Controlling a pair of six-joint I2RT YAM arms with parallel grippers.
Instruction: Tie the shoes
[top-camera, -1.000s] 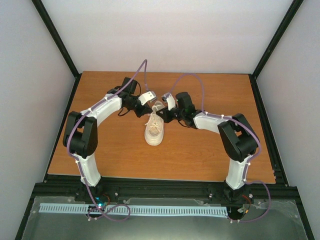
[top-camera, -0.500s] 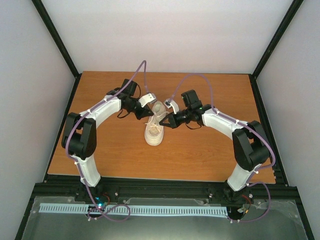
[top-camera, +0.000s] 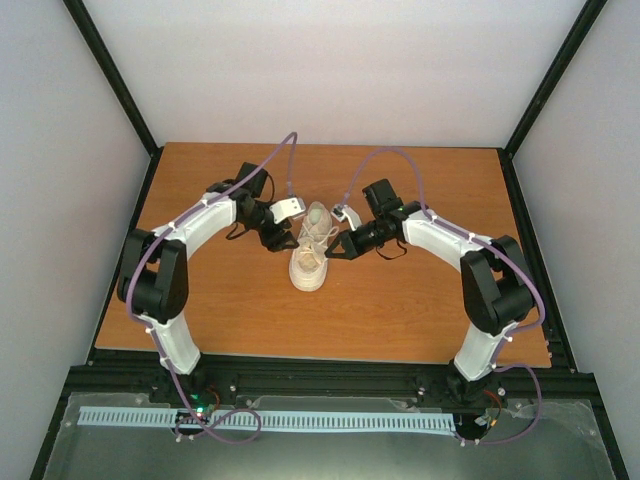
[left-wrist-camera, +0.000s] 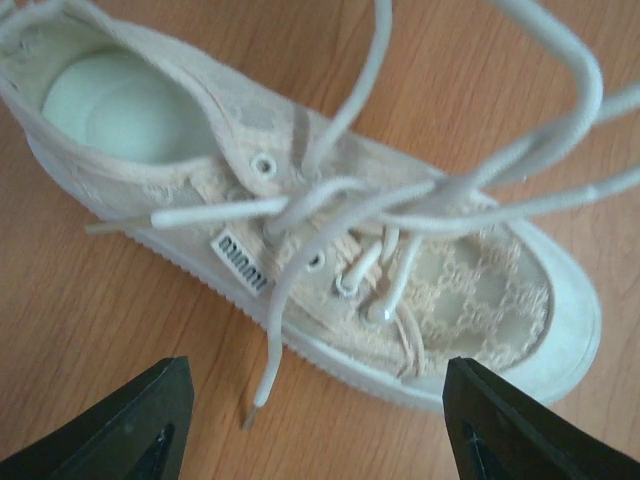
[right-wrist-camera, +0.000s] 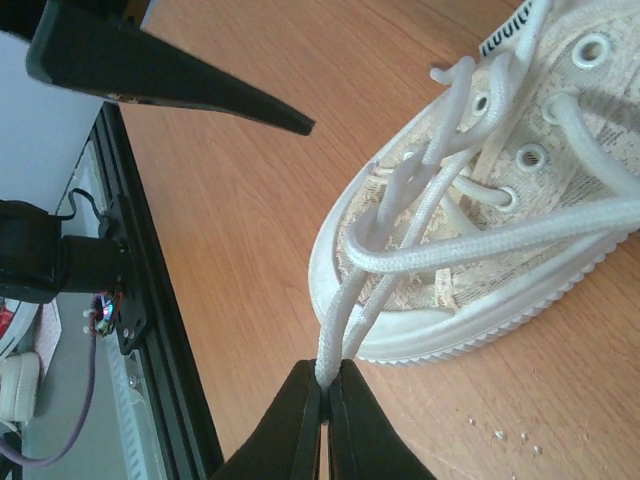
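As the right gripper (right-wrist-camera: 325, 388) pinches the laces (right-wrist-camera: 470, 250), the sneaker (top-camera: 306, 268) sits upright.

- The wooden worktop (top-camera: 420, 300) carries one cream, lace-patterned sneaker (top-camera: 306, 272), standing on its sole near the middle.
- A loose lace end (left-wrist-camera: 264, 370) reaches the wood beside the sole.
- A few pale specks (right-wrist-camera: 500, 435) lie by the toe.

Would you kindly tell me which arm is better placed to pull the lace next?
Right. The right tool is shut on a doubled lace of the sneaker, ready to pull; the left tool hangs open above the sneaker, gripping nothing.
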